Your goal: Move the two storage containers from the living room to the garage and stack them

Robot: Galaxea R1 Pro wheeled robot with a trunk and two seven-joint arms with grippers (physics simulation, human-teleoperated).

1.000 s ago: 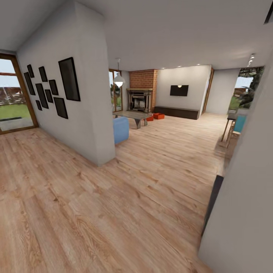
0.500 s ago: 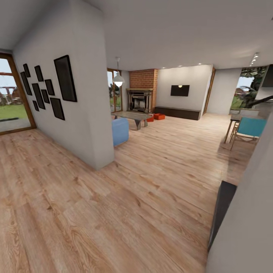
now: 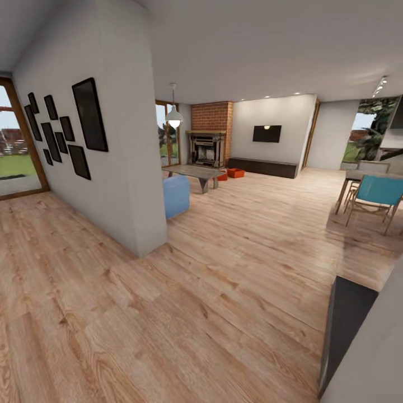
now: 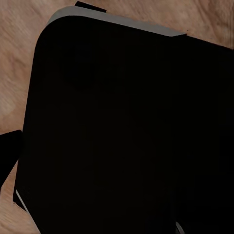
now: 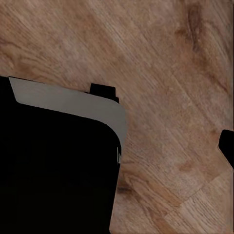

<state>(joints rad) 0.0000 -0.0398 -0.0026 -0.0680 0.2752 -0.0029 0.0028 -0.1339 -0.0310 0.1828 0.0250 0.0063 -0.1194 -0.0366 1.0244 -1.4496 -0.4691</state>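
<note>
Light wood-plank floor point(image 3: 224, 291) fills most of the head view, running into the living room point(image 3: 252, 168) at the far end. White partition wall point(image 3: 120, 145) at left carries black picture frames point(image 3: 88, 115). Brick fireplace point(image 3: 210, 134) at the back, wall TV point(image 3: 265, 133) beside it, coffee table point(image 3: 196, 172) in front, blue sofa end point(image 3: 176, 196) against the partition. Teal chair point(image 3: 378, 196) at right. Two storage containers point(image 3: 235, 173) sit on the planks near the fireplace, far off, small. Both wrist views: dark robot body point(image 4: 126, 136) over planks; grippers' state cannot be told.
</note>
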